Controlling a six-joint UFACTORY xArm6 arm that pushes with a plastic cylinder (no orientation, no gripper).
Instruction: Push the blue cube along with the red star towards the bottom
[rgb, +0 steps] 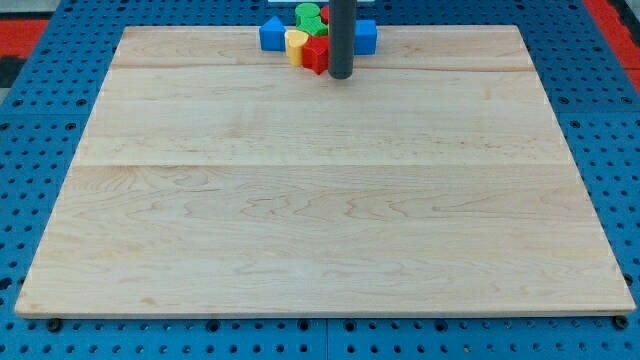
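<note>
A tight cluster of blocks sits at the top edge of the wooden board (320, 190), near the middle. A blue cube (366, 37) is at the cluster's right, partly behind the rod. A red block (316, 55), the star as far as I can tell, lies at the cluster's lower side. My tip (341, 75) is just right of the red block and below-left of the blue cube, touching or nearly touching the red one. The rod hides the cluster's centre.
Another blue block (271, 35) is at the cluster's left, a yellow block (296, 44) beside the red one, a green block (308, 15) at the top. A blue pegboard (40, 150) surrounds the board.
</note>
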